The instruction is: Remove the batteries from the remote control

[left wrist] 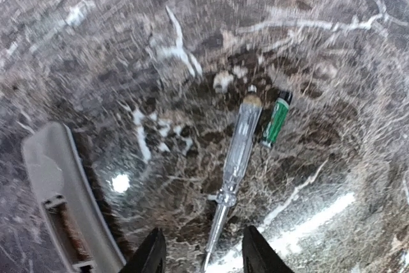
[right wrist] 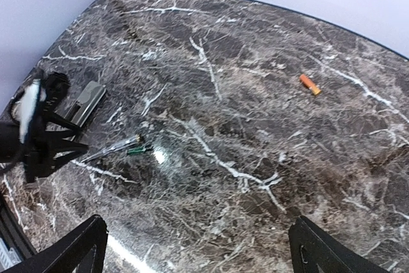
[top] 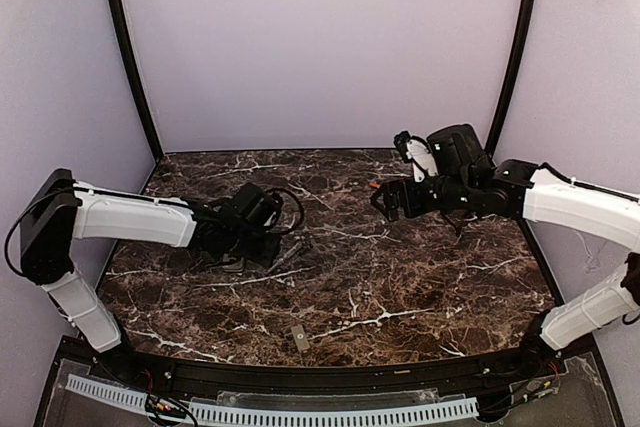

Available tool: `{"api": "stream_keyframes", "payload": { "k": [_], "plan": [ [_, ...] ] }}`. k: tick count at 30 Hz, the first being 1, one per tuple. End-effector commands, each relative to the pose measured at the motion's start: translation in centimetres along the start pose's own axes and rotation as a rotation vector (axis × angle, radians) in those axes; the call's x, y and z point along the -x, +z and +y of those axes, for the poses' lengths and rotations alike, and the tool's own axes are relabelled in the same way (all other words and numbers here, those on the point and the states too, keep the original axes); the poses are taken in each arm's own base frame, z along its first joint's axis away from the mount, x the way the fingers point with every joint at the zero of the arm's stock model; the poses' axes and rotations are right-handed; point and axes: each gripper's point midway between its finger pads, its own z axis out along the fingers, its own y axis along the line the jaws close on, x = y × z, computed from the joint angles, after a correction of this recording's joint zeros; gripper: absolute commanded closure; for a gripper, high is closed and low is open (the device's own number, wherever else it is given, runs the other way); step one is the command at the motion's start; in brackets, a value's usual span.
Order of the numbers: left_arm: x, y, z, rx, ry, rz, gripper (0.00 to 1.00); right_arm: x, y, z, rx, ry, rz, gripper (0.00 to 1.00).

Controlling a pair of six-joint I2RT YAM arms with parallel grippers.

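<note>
Left jaws stood spread astride the screwdriver (left wrist: 238, 151) tip, right jaws wide and empty; a straight lift would spare the green battery (left wrist: 276, 119) beside it.

Left arm (top: 130, 219) reaches in from 8 o'clock, wrist bent down. Left gripper (left wrist: 203, 234) sits low at 9 o'clock, jaws partly apart, nothing held. Right arm (top: 570, 202) stretches in from 4 o'clock. Right gripper (right wrist: 198, 225) is raised at 1 o'clock, jaws wide, empty.
</note>
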Motion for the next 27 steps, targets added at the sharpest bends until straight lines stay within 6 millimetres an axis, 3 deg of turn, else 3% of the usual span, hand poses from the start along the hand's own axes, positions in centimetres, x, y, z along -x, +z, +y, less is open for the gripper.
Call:
{"api": "stream_keyframes", "payload": {
  "k": [1, 6, 14, 17, 21, 27],
  "plan": [
    [3.5, -4.7, 3.2, 0.048, 0.003, -0.135, 0.54, 3.4, -2.9, -3.3, -0.148, -0.038, -0.139, 0.02],
    [4.9, -8.7, 8.7, 0.164, -0.042, -0.247, 0.46, 4.3, -4.9, -7.3, -0.284, -0.014, -0.21, 0.01],
    [4.3, -11.5, 17.3, 0.387, -0.165, -0.339, 0.42, 4.3, -7.6, -13.4, -0.46, 0.057, -0.319, 0.01],
    [3.8, -12.3, 19.2, 0.466, -0.18, -0.387, 0.38, 4.3, -8.7, -15.2, -0.5, 0.103, -0.374, 0.01],
    [3.7, -13.6, 21.7, 0.625, -0.194, -0.467, 0.26, 3.6, -9.2, -16.4, -0.542, 0.115, -0.41, 0.01],
    [3.0, -13.4, 23.9, 0.734, -0.141, -0.532, 0.19, 1.7, -10.0, -19.4, -0.718, 0.12, -0.486, 0.01]
  ]
}}
